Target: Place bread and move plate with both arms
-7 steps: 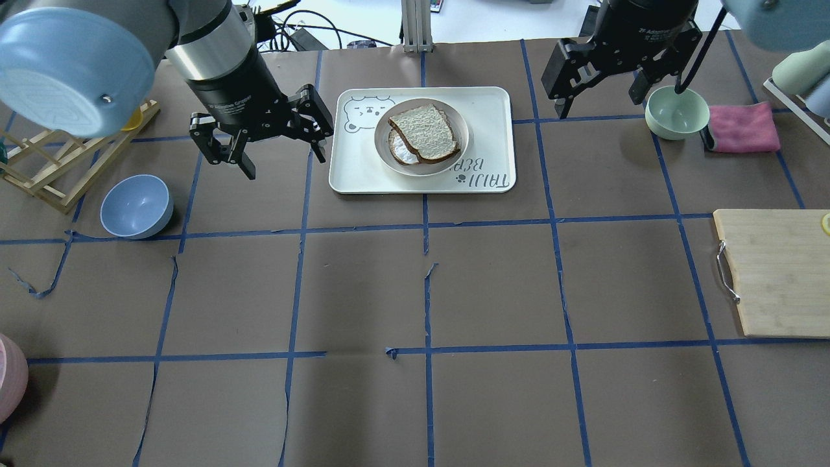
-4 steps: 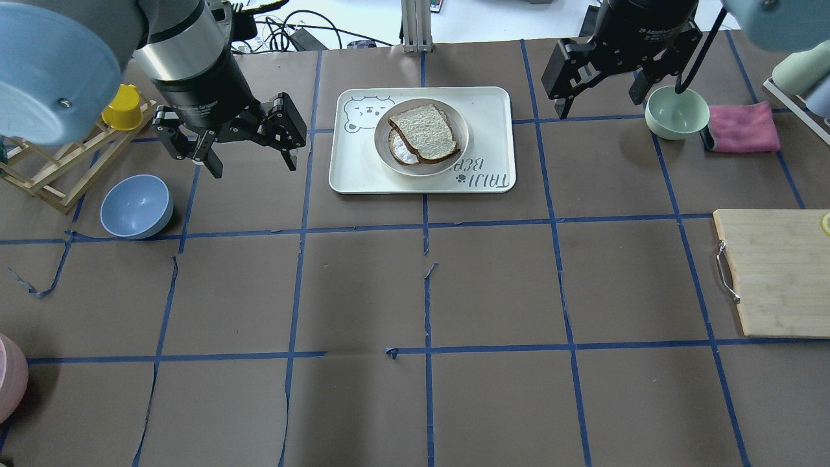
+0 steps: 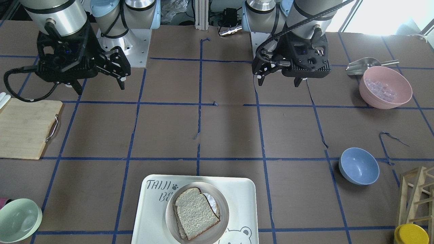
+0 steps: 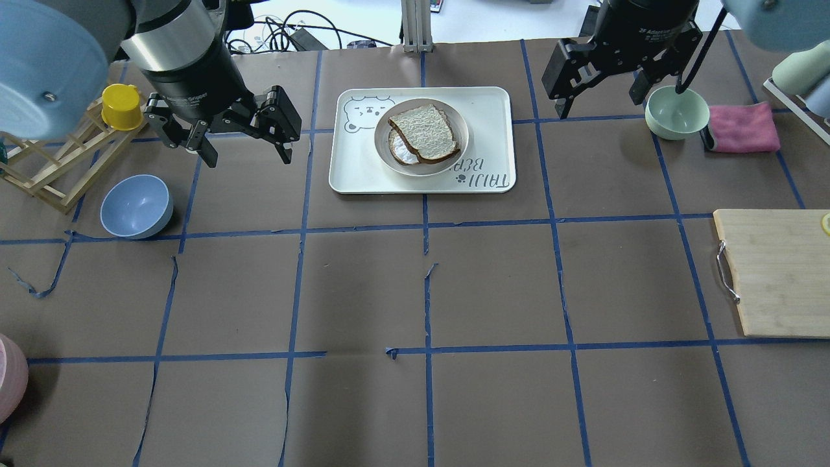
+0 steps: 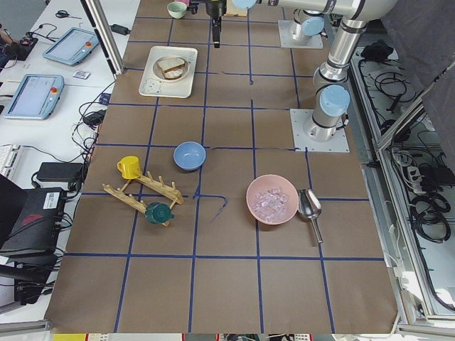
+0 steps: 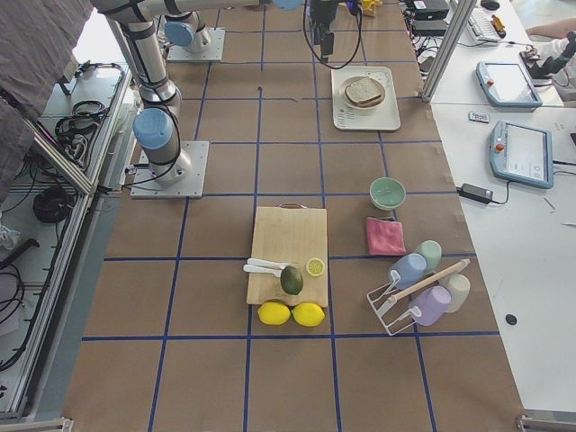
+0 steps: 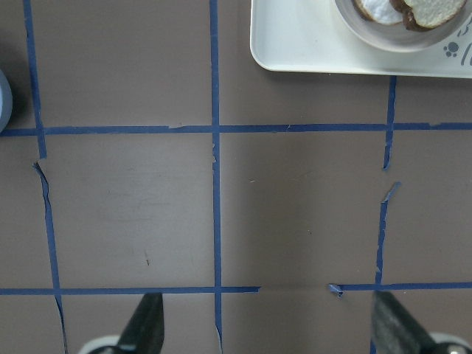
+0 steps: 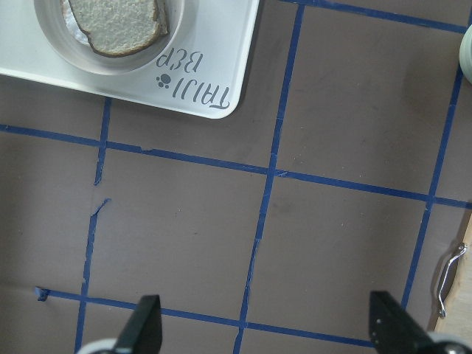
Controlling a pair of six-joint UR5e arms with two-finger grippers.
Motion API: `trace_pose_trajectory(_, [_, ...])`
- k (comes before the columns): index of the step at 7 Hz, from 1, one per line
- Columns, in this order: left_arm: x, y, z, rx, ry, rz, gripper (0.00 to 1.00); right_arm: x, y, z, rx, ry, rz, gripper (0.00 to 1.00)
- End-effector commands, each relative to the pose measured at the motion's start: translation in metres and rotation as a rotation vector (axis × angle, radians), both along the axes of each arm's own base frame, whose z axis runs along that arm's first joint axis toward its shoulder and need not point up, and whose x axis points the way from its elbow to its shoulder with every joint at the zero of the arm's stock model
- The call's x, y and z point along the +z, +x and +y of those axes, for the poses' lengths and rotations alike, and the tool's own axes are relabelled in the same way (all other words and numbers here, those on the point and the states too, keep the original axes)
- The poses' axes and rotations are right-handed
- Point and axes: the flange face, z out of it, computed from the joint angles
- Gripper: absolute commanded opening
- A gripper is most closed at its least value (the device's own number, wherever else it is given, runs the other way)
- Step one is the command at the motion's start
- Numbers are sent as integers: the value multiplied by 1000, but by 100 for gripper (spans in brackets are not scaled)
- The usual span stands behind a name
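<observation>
Tan bread (image 4: 425, 130) on plate (image 4: 463, 133), L end effector (image 4: 249, 159) wide, R end effector (image 4: 599, 107) wide

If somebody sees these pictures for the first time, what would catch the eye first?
Most likely the bread, lying over a white-topped slice on the round plate, on the bear-printed tray at the far middle of the table. Then the left tool and right tool, both open and empty, hang above the table either side of the tray.

Bright, even overhead light leaves only soft, faint shadows on the brown surface (image 4: 363, 292), a blown-out white patch glares top right in the front-facing view, and the wrist views blur their fingers (image 7: 147, 324).
</observation>
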Motion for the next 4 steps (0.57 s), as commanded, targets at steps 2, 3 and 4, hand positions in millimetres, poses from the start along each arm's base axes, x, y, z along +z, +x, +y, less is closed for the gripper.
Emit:
trace_pose_trajectory(2, [5,0,4,-1,-10,1,100,0,-1,0,-1,1,2,100])
trace_pose_trajectory(3, [6,0,4,-1,-8,1,100,0,-1,0,-1,0,0,100])
trace_pose_trajectory(4, [5,1,4,0,-7,2,100,0,-1,0,-1,-1,1,100])
